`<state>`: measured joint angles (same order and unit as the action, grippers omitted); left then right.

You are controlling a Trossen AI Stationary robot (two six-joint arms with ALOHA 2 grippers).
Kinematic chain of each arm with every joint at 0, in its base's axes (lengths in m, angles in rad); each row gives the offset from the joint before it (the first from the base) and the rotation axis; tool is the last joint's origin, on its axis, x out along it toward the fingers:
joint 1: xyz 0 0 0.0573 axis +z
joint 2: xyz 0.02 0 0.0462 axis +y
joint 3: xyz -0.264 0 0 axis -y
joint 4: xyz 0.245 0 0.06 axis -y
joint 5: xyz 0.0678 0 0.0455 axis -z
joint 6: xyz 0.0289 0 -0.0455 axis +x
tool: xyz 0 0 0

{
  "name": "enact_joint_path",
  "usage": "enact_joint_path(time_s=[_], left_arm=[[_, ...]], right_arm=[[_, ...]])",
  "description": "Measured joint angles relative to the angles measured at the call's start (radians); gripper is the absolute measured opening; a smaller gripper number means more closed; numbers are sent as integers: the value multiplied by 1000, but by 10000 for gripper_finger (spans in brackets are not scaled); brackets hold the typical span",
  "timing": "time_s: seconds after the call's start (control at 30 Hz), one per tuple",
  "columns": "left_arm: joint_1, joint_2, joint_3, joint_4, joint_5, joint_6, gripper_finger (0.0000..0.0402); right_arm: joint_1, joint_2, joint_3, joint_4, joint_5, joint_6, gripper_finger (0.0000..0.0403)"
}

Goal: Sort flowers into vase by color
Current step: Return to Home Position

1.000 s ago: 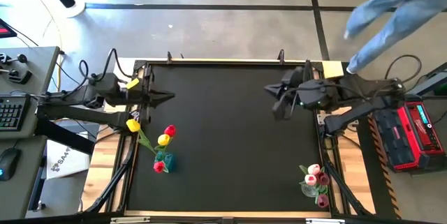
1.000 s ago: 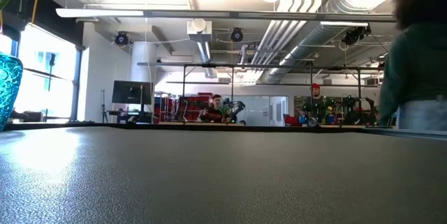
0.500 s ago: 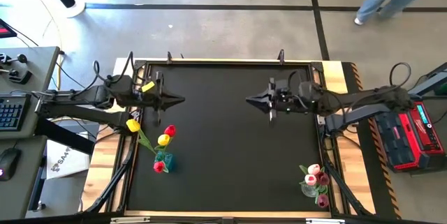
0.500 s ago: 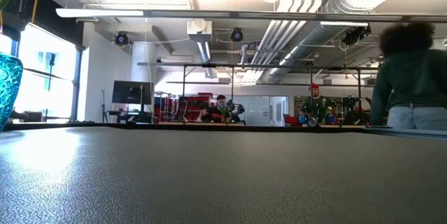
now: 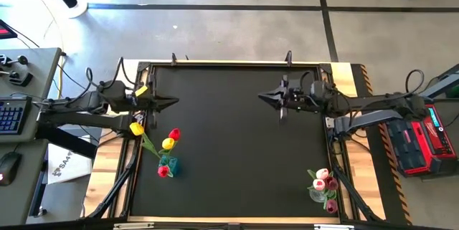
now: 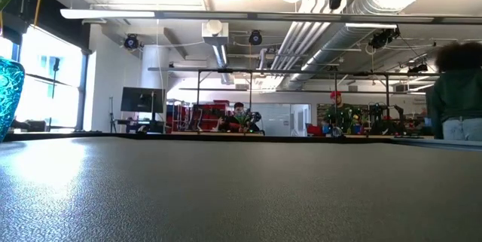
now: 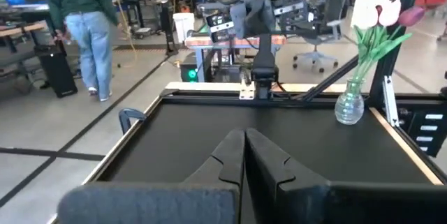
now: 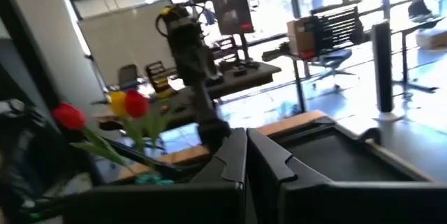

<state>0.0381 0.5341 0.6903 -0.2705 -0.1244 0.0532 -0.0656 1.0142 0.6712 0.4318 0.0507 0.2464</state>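
Note:
A teal vase (image 5: 172, 164) stands near the table's left near corner and holds red tulips (image 5: 174, 135) and yellow tulips (image 5: 168, 144) by their stems. The right wrist view shows these tulips (image 8: 126, 105). A clear glass vase (image 5: 317, 194) at the right near corner holds pink tulips (image 5: 324, 180); the left wrist view shows this vase (image 7: 348, 105) upright. My left gripper (image 5: 174, 102) hovers shut over the table's left far part. My right gripper (image 5: 263, 97) hovers shut over the far middle and faces the left one. Neither holds anything.
The black table top (image 5: 237, 158) lies between the two vases. The low view shows the teal vase (image 6: 9, 91) at its left side. A person (image 6: 458, 99) stands in the room beyond the table. A red case (image 5: 419, 140) sits off the table's right edge.
My right gripper levelled out and reached toward the table's left, then drew back a little. My left gripper moved toward the table's right, then drew back. The person by the far right corner walked away from the table.

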Motion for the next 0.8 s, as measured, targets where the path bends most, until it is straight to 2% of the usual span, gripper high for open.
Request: enact_joint_path(time_s=[0.13,0.27,0.37,0.43,0.57,0.8], left_arm=[[4,-69,-64,5,-44,-54,0],[4,-97,-79,-50,-197,-110,0],[4,-97,-79,-62,-273,-187,0],[4,-96,-79,-61,-260,-180,0],[3,-102,-79,-52,-180,-103,0],[4,-175,-79,-60,-161,-51,0]], right_arm=[[-38,-1,0,-27,9,-42,0],[-50,30,0,-61,11,-16,0],[-52,56,0,-54,33,46,0],[-53,67,0,-56,38,55,0],[-51,65,0,-36,-15,-32,0],[-52,35,0,-55,-25,-157,0]])
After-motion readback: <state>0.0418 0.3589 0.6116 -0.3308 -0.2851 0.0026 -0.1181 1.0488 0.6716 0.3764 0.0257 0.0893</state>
